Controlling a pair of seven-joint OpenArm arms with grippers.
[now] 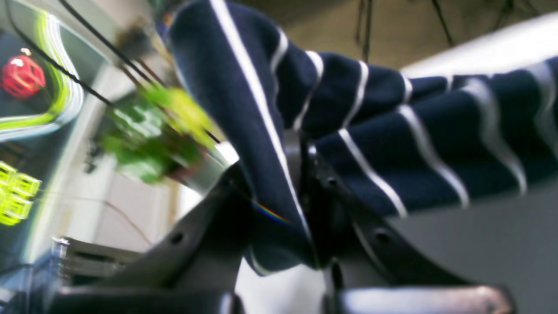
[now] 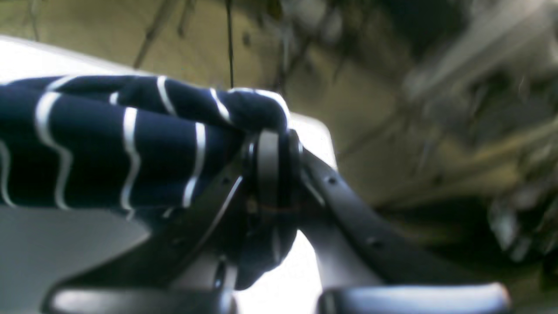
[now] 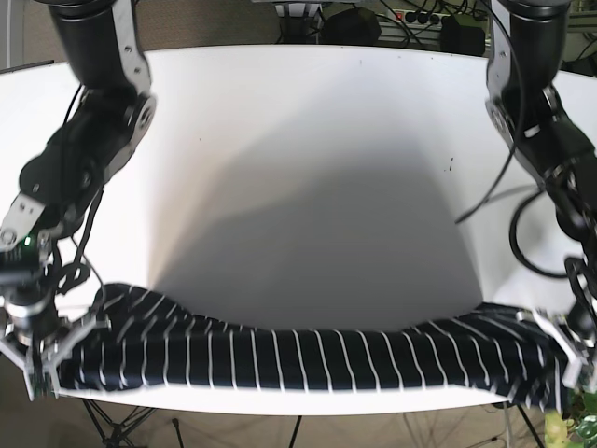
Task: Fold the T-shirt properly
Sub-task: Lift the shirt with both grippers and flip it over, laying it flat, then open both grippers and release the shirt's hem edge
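The T-shirt is navy with thin white stripes. In the base view it hangs stretched in a long band along the table's near edge, held up at both ends. My left gripper is at the right end of the band, shut on the shirt; cloth bunches between its fingers in the left wrist view. My right gripper is at the left end, shut on the shirt; the fabric wraps over its fingertips in the right wrist view. The shirt's collar and sleeves are hidden in the bunched cloth.
The white table stretches away behind the shirt, with the shirt's shadow on it. Both arms reach down from the far corners along the table's sides. Cables and a power strip lie beyond the far edge. A tripod stands below the near edge.
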